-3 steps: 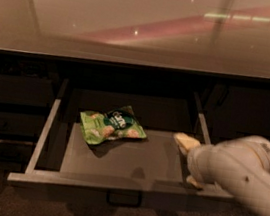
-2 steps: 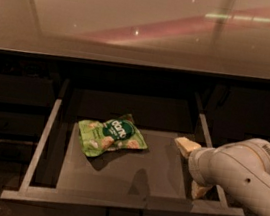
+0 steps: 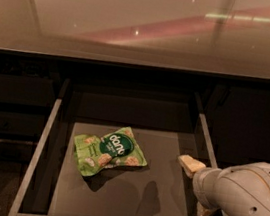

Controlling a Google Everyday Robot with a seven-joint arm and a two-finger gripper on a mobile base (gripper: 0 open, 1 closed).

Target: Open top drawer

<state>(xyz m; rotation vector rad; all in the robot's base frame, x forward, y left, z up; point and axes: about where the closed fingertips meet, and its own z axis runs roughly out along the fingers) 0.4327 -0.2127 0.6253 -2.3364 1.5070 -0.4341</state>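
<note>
Under one counter [image 3: 136, 34], one top drawer [image 3: 37, 156] open, one snack bag [image 3: 110, 150] inside, one released tool [image 3: 197, 188] at right

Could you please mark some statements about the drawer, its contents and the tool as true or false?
1. The drawer stands open. True.
2. The tool is at the drawer's left side. False: it is at the right side, near the front.
3. A green bag lies inside the drawer. True.
4. The tool grips the bag. False: its fingers are apart, and it is clear of the bag, which lies to its left.
</note>
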